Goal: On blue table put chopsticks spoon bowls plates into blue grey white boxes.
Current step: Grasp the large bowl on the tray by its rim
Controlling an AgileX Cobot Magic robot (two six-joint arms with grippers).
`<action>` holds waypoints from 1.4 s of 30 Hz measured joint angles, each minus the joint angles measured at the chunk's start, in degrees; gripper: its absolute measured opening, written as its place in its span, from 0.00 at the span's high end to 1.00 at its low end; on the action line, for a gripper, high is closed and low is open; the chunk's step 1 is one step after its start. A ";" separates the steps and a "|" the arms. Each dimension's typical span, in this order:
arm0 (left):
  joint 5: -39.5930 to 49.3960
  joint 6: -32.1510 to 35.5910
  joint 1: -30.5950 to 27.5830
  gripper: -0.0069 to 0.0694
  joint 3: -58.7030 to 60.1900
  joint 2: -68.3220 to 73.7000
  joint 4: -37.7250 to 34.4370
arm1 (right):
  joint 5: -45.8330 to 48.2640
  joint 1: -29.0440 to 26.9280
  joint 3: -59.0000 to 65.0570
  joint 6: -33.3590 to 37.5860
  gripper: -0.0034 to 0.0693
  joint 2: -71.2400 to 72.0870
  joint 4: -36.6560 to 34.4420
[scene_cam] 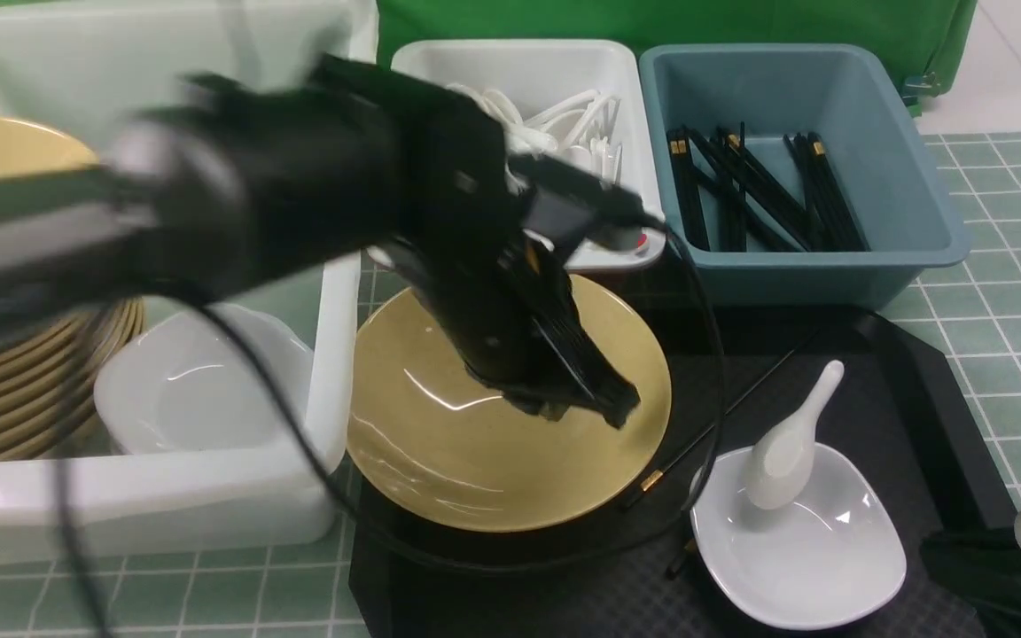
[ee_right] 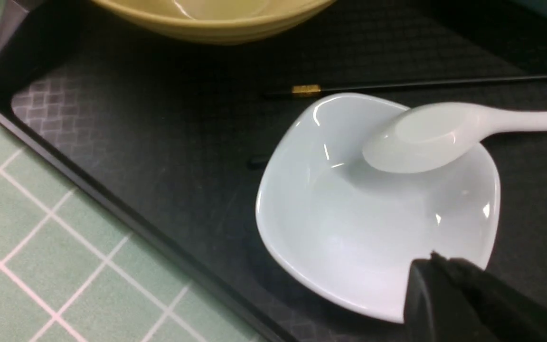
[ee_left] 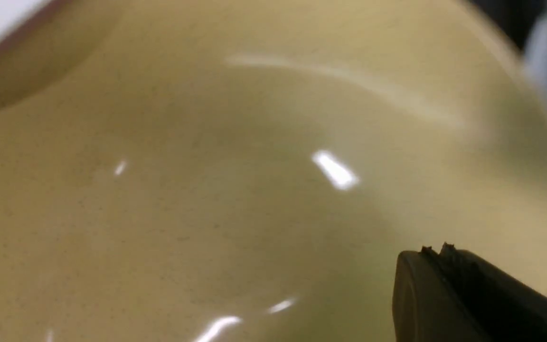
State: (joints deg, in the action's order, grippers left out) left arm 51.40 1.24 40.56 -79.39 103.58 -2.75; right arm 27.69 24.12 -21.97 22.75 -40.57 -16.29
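Yellow plate (scene_cam: 440, 443) sits in the middle of the frame on the black tray (scene_cam: 883, 399), and we see the left gripper (scene_cam: 617, 412) just above its right side with fingers pressed together.

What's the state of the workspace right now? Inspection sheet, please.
Surface: green checked cloth; black tray on it.
Job's things: yellow plate, white bowl with spoon in it, two chopsticks on the tray; boxes hold plates, spoons, chopsticks.
Clutter: nothing seen.
End effectors: left end effector shut, over the yellow plate; right end effector shut, near the white bowl.
Cables: black cable drapes across the tray.
Surroundings: green backdrop.
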 joint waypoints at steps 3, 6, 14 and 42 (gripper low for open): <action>0.67 -2.14 0.55 0.90 -1.10 3.41 0.82 | -0.04 0.00 0.00 0.00 0.89 0.00 0.00; 1.21 -0.47 1.22 0.90 -1.89 6.10 -5.56 | -0.11 0.00 0.00 0.00 0.89 0.00 -0.04; 5.30 17.30 1.60 0.90 -2.60 6.36 -28.48 | -0.87 0.00 0.00 0.00 0.89 0.00 -0.17; 7.60 2.08 -4.50 0.28 -11.73 9.73 13.91 | -1.46 0.06 0.00 0.00 0.89 0.00 -0.43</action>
State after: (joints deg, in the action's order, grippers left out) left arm 59.00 3.32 36.07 -91.12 113.31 11.17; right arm 26.24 24.19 -21.97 22.75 -40.57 -16.72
